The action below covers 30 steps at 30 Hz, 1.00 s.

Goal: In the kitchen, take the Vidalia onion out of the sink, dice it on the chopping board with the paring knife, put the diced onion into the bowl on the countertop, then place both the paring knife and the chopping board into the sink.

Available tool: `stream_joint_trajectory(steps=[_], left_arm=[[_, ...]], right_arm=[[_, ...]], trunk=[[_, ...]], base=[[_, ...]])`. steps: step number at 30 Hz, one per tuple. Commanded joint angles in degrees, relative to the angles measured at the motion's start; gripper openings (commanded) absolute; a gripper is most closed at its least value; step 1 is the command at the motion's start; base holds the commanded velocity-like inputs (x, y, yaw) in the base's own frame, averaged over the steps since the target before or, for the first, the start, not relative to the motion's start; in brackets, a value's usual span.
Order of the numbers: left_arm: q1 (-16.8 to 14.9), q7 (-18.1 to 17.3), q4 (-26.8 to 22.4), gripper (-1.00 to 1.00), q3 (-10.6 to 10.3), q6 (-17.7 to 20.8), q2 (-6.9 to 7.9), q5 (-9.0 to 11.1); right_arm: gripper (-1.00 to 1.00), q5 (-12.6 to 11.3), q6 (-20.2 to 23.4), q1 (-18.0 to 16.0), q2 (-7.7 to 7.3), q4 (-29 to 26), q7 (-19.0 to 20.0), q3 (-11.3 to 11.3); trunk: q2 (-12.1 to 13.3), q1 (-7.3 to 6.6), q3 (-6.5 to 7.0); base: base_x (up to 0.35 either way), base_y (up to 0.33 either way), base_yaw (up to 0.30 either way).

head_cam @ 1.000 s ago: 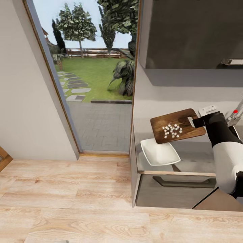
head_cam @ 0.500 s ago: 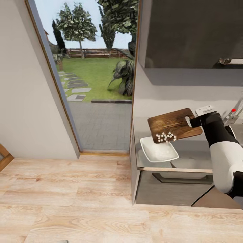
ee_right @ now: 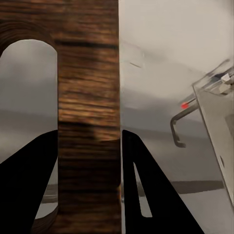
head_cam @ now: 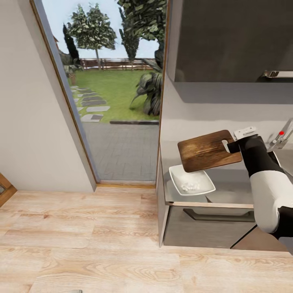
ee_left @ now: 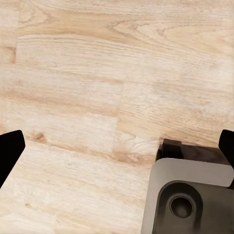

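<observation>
The right claw is clamped on the chopping board by its handle edge, tilted above the bowl (white onion bits inside) at the surface's left front corner. Left claw spread wide over bare floor.

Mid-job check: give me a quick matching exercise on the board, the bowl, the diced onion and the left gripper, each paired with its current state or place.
Things:
1. chopping board
2. bowl
3. diced onion
4. left gripper

States:
A. open, over the wooden floor
B. lying inside the bowl
C. held in the air, tilted, by the right gripper
D. resting on the countertop, under the board's low edge

Pairs: 1-C, 2-D, 3-B, 4-A
</observation>
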Motion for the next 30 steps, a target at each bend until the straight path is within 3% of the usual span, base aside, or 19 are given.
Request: stream_joint_trajectory(steps=[1,8,10,12,15,18,22,27,29,30], left_arm=[[-0.10,0.01,0.22,1.00,-0.48,-0.33,-0.04,0.37],[-0.10,0.02,0.22,1.00,-0.49,-0.33,-0.04,0.37],[-0.10,0.01,0.22,1.00,-0.50,-0.33,-0.04,0.37],[-0.10,0.03,0.22,1.00,-0.53,-0.33,-0.09,0.37],[-0.10,0.02,0.20,1.00,-0.56,-0.33,-0.15,0.37],[-0.10,0.01,0.17,1.00,-0.54,-0.33,-0.30,0.37],[-0.10,0.09,0.15,1.00,-0.50,-0.62,-0.38,0.37],[-0.10,0.10,0.04,1.00,-0.53,-0.90,-0.45,0.30],[-0.10,0.10,-0.01,1.00,-0.56,-0.93,-0.72,0.27],[-0.10,0.10,-0.02,1.00,-0.56,-0.93,-0.98,0.27]], right_arm=[[-1.00,0.60,0.11,-0.05,0.03,-0.07,0.30,-0.12],[-1.00,-0.03,0.22,-0.01,-0.30,-0.29,0.28,-0.92],[-1.00,-2.16,0.35,0.00,-1.53,-0.30,3.47,-3.81],[-1.00,-4.62,0.52,0.02,-3.63,-0.29,9.22,-8.88],[-1.00,-5.61,0.68,0.03,-4.68,-0.27,13.48,-12.30],[-1.00,-6.16,0.78,0.03,-4.42,1.29,14.51,-13.23],[-1.00,-6.35,-0.28,0.01,-3.93,8.52,14.65,-13.50],[-1.00,-6.38,-8.39,0.03,-3.29,14.37,13.95,-14.20],[-1.00,-6.62,-10.15,0.02,-3.35,16.92,13.43,-17.05],[-1.00,-6.87,-10.84,0.02,-3.39,17.34,13.19,-19.59]], trunk=[[-0.12,0.03,-0.11],[-0.12,0.03,-0.11],[-0.12,0.03,-0.11],[-0.12,0.03,-0.11],[-0.12,0.03,-0.11],[-0.12,0.03,-0.11],[-0.12,0.03,-0.11],[-0.12,0.03,-0.11],[-0.12,0.03,-0.11],[-0.12,0.03,-0.11]], base=[[0.000,0.000,0.000],[0.000,0.000,0.000],[0.000,0.000,0.000],[0.000,0.000,0.000],[0.000,0.000,0.000],[0.000,0.000,0.000],[0.000,0.000,0.000],[0.000,0.000,0.000],[0.000,0.000,0.000],[0.000,0.000,0.000]])
